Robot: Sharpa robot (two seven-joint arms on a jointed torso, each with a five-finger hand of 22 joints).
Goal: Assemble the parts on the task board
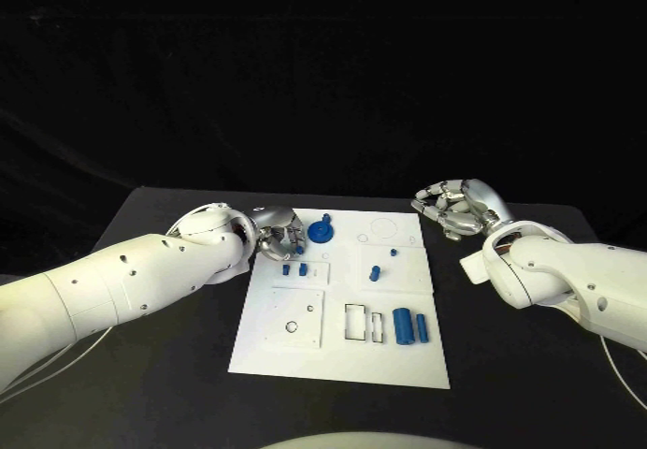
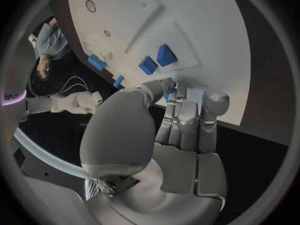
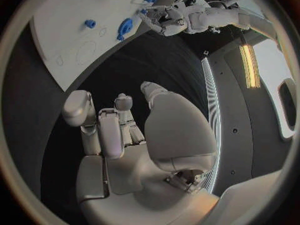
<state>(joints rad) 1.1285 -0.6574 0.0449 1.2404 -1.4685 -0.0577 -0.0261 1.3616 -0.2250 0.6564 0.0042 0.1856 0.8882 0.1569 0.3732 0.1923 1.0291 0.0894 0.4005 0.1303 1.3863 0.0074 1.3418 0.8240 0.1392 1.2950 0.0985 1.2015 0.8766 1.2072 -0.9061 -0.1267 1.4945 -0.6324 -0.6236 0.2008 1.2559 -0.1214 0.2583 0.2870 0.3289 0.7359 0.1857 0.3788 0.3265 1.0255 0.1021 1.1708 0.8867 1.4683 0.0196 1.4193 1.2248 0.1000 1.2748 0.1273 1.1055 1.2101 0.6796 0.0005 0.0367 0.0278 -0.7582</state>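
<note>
The left hand [image 1: 277,234] sits at the far left edge of the flat white task board [image 1: 337,365], its fingers bunched at a small blue peg beside a round blue plastic part with a small handle [image 1: 321,230]. It may be pinching the peg, though the wrist view hides the contact, so I cannot tell for sure. The right hand [image 1: 458,208] hovers over the black table [image 1: 525,374] just beyond the board's far right corner, fingers curled in on nothing.

Other blue parts lie loose: two small blocks [image 1: 294,269] near the left hand, a peg [image 1: 375,274] mid-board, and two cylinders [image 1: 412,326] on the near right.

For a clean seating, keep the round part level over its recess (a tilted entry would likely jam) and press straight down.
</note>
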